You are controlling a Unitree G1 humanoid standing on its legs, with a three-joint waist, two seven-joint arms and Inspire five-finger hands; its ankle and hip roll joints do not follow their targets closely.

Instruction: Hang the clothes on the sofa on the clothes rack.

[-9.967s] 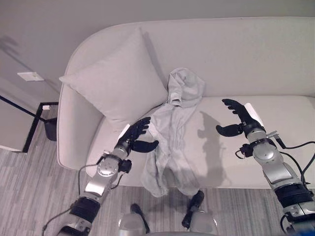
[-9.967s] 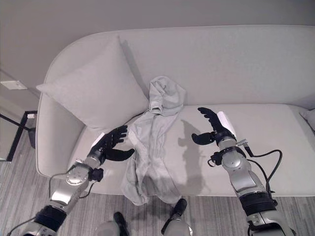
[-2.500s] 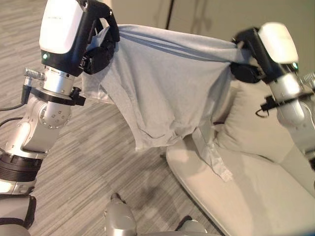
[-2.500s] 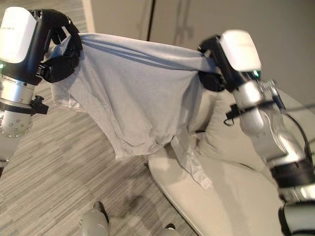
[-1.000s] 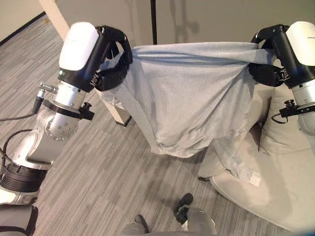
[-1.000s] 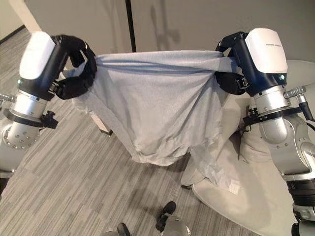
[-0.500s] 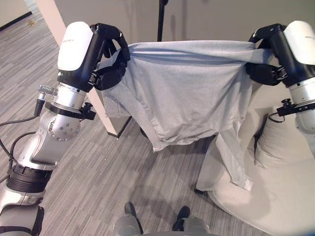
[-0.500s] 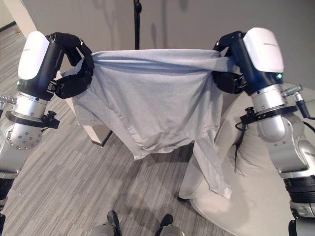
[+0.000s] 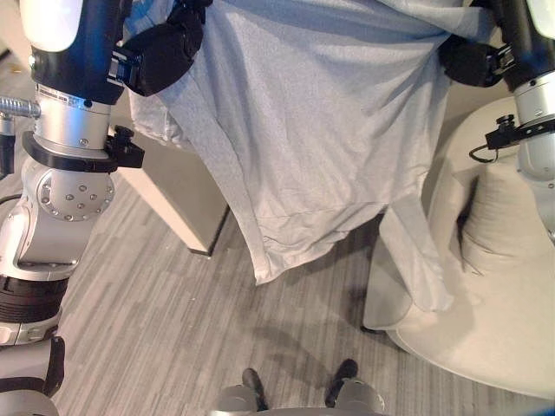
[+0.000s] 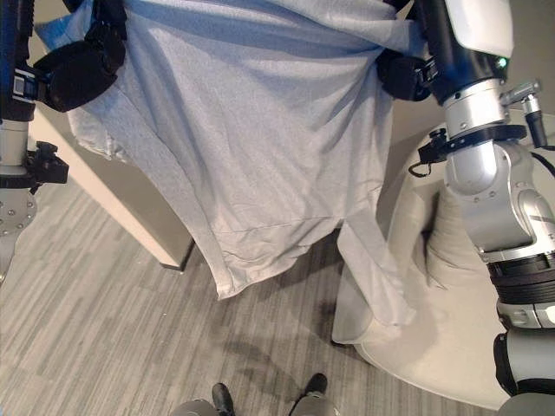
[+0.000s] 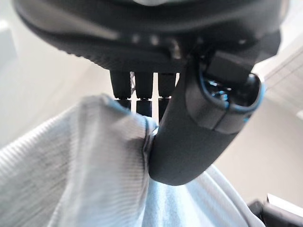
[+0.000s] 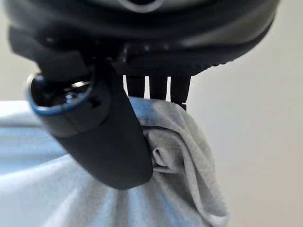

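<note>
A light grey garment (image 9: 321,130) hangs spread wide between my two raised hands, its hem and one sleeve dangling down toward the floor. My left hand (image 9: 165,52) is shut on its left shoulder edge. The left wrist view shows the thumb (image 11: 199,127) pinching the grey cloth (image 11: 85,165) against the fingers. My right hand (image 10: 403,74) is shut on the garment's right edge; in the right wrist view its thumb (image 12: 99,137) clamps a bunched fold of cloth (image 12: 175,151). The garment's top edge runs past the top of both eye views.
The pale sofa (image 9: 486,338) with its cushion (image 9: 503,217) lies at the lower right. A beige block-like piece of furniture (image 9: 173,191) stands behind the garment at the left. Grey striped flooring (image 9: 173,338) spreads below.
Both hands have risen higher with the garment, now reaching the top edge of the eye views. The camera has come closer; the dark pole behind the cloth is hidden.
</note>
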